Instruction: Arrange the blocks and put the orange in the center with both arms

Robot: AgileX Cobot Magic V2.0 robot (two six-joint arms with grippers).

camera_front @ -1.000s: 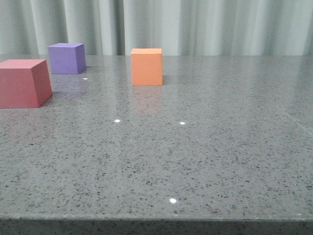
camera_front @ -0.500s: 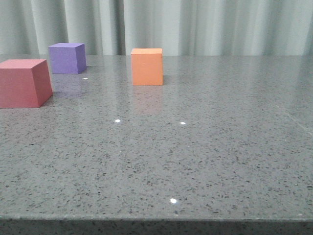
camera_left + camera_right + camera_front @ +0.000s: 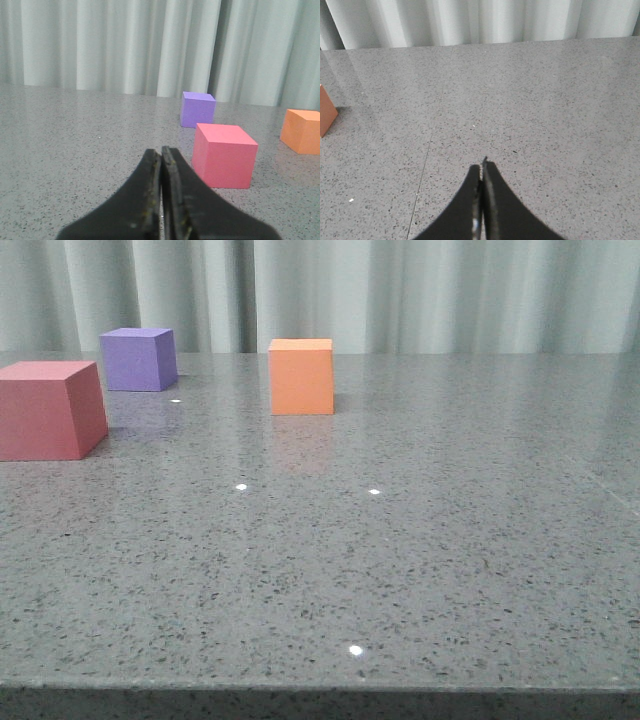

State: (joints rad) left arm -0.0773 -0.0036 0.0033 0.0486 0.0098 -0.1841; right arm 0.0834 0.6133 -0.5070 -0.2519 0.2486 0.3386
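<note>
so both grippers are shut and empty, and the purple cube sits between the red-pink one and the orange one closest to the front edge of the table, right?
Not quite. The purple cube is not closest to the front edge; the front view shows it farthest back, near the curtain, and the red-pink cube is nearest. The rest holds: it lies between that one and the orange cube, and the left gripper and right gripper are both shut and empty.

Three cubes are set on the grey speckled stone table [image 3: 420,560]: the red-pink foam cube [image 3: 50,410] is placed at the left edge of the frame. The purple foam cube [image 3: 138,359] is found behind it, upper left, and the orange foam cube [image 3: 301,377] right of both, upper centre. A pleated pale curtain [image 3: 450,295] is hung behind the table, across the top.
</note>
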